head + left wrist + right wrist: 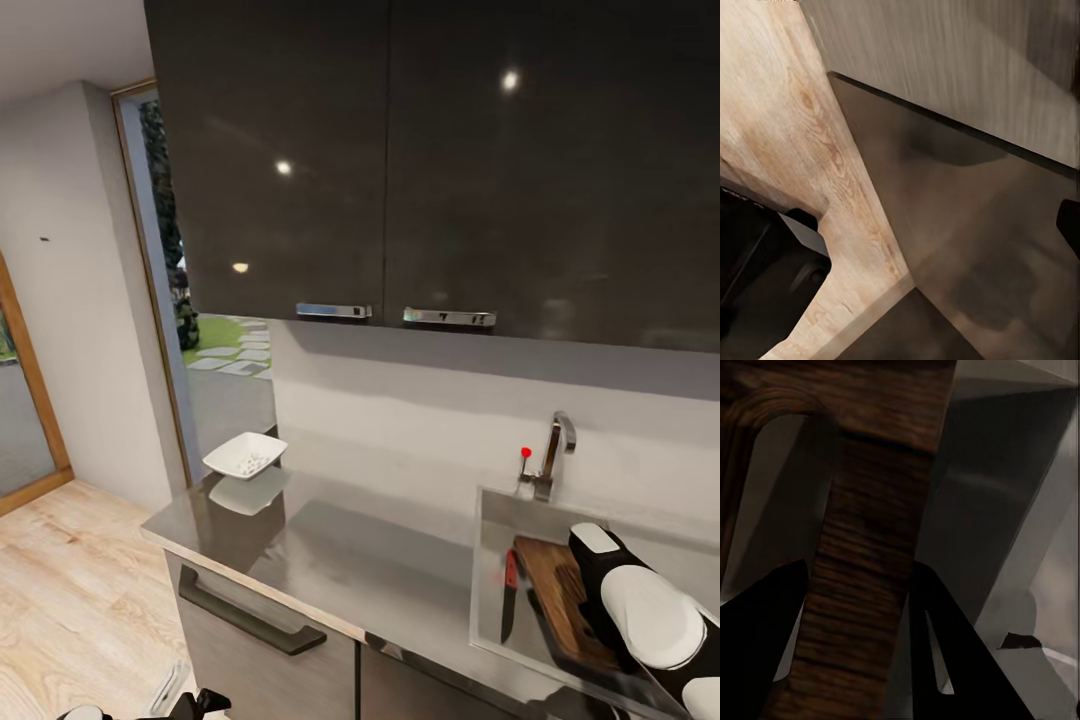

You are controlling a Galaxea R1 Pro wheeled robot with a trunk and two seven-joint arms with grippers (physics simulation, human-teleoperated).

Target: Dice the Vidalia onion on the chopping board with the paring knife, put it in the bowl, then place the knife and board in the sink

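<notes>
Glossy black right arm (640, 610) with rounded white shell panels; plain black wedge-shaped tool fingers (937, 652).

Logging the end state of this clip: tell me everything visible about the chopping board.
The chopping board is dark brown wood with visible grain and an oblong handle slot. It lies inside the sink, tilted, beside the paring knife. The right gripper straddles the strip of wood next to the slot, a finger on each side, so it appears clamped on the board. The right arm hides part of it in the head view.
</notes>
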